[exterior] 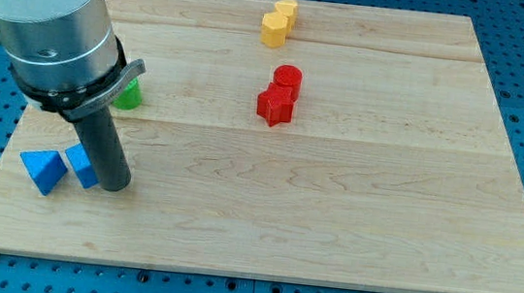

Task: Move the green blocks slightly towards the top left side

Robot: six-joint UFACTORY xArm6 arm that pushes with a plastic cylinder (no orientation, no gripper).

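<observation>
- No claw on this rig, so no released or clenched state to report; arm ends in a plain dark rod.
- My tip (113, 187) sits on the wooden tabletop (333, 213), near the view's lower left.
- Tip is touching or just beside the right edge of a small blue block (79, 164); exact shape unclear, rod hides part of it.
- Blue triangular block (42, 169) lies just left of that one, close to the tabletop's left edge.
- Green block (129, 96) is at the view's left, above the tip, apart from it. Mostly hidden behind the arm's grey body (51, 17); can't tell shape or whether more than one green piece is there.
- Two yellow blocks near the top edge, centre: a hexagon-like one (273, 29) in front, another (287, 12) touching it behind and to the right.
- Two red blocks just right of centre, well apart from the tip: a round one (288, 78) above, a star-like one (274, 104) touching it below.
</observation>
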